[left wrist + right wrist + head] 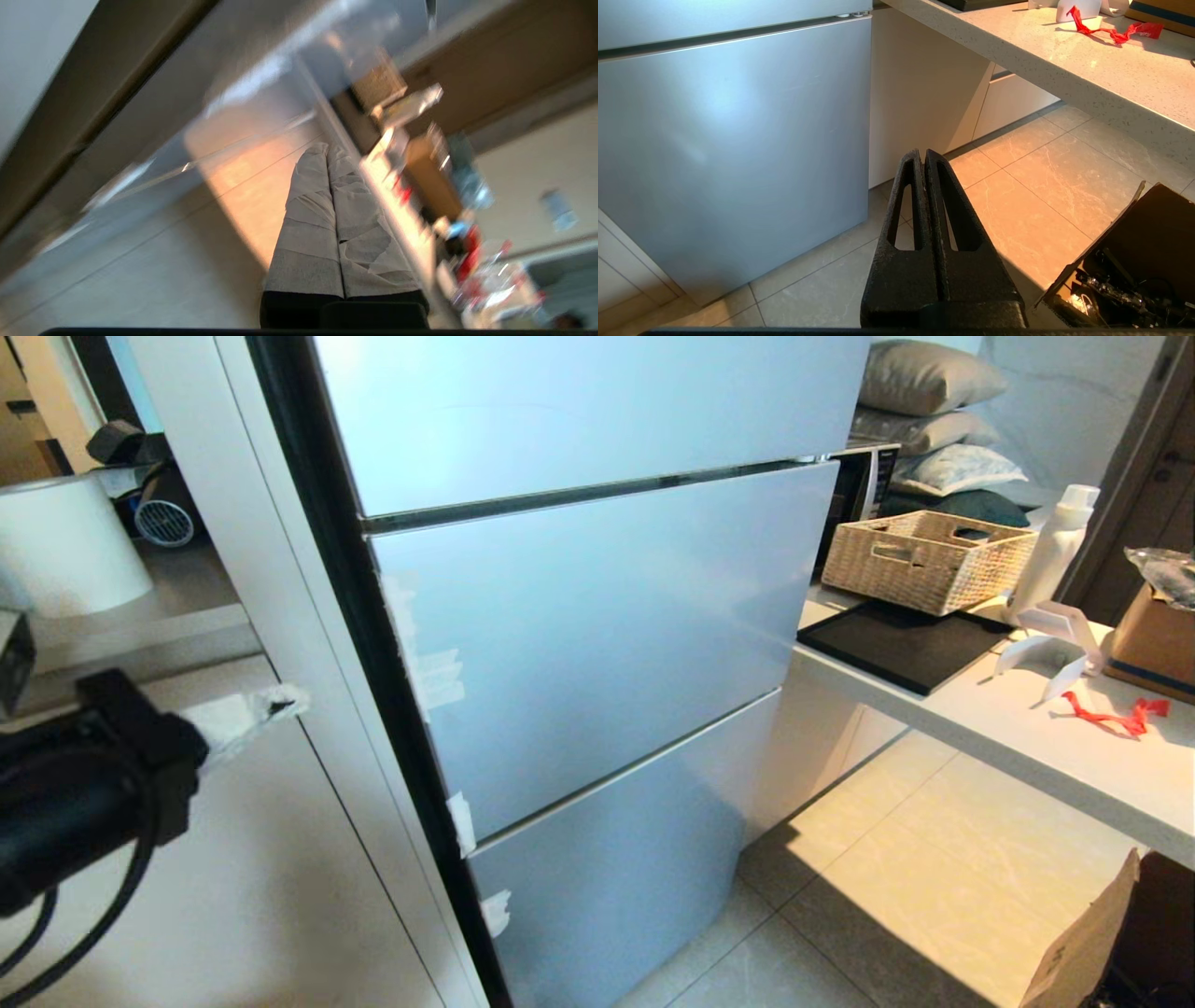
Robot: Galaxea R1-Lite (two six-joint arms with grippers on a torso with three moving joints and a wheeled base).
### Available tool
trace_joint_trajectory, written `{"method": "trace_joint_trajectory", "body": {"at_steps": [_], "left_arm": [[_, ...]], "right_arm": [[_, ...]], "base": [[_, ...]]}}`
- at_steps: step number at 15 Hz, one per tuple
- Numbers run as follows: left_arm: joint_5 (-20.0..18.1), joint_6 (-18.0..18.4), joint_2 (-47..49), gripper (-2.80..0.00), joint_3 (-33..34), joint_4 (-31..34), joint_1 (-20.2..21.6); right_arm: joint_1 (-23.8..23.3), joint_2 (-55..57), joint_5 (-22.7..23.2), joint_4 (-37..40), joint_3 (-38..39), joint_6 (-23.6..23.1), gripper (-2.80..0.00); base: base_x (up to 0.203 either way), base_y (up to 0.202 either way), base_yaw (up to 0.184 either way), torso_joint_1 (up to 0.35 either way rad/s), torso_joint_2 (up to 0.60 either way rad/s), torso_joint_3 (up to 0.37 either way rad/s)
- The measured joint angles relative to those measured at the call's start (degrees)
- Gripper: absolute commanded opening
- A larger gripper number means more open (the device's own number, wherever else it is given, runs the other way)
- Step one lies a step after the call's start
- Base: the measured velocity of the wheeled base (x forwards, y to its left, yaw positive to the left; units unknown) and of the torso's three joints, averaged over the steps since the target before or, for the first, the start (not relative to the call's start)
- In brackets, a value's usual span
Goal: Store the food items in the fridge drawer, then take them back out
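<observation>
You had the grey-blue metal fridge front (597,644) fully closed; fruits and clear drawer weren't visible anywhere. Step was the opening approach, by my read. Left pincer (327,154), cloth-wrapped, was clenched, empty, at the fridge's left side. Right pincer (923,158) was clenched, empty, over the beige tiled floor (1031,196). Next: pull a panel open. Speckled pale worktop (1027,747) held a woven basket (924,560).

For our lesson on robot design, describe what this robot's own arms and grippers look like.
The left arm is a black, rounded housing with black cables looping beneath it. The left gripper has two long fingers wrapped in pale grey-white tape or cloth above a black base. The right gripper is bare matte black: two tapered fingers, each with a long slot cut through it.
</observation>
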Motion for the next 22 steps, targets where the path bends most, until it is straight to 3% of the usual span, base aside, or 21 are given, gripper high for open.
{"method": "trace_joint_trajectory", "body": {"at_steps": [2, 4, 6, 17, 22], "left_arm": [[3.4, -3.9, 6.3, -2.8, -2.7, -4.3, -0.2], [7.7, -4.7, 10.2, -2.8, -4.3, -7.7, -0.1], [9.5, -4.6, 13.0, -2.8, -5.1, -11.1, -0.1], [10.6, -4.7, 23.7, -2.8, -9.2, -19.7, -0.1], [10.9, -4.3, 24.7, -2.8, -9.1, -20.4, -0.9]], "right_arm": [[0.0, 0.0, 0.0, 0.0, 0.0, 0.0, -2.8], [0.0, 0.0, 0.0, 0.0, 0.0, 0.0, -2.8], [0.0, 0.0, 0.0, 0.0, 0.0, 0.0, -2.8], [0.0, 0.0, 0.0, 0.0, 0.0, 0.0, -2.8], [0.0, 0.0, 0.0, 0.0, 0.0, 0.0, -2.8]], "base": [[0.0, 0.0, 0.0, 0.0, 0.0, 0.0], [0.0, 0.0, 0.0, 0.0, 0.0, 0.0], [0.0, 0.0, 0.0, 0.0, 0.0, 0.0], [0.0, 0.0, 0.0, 0.0, 0.0, 0.0], [0.0, 0.0, 0.0, 0.0, 0.0, 0.0]]}}
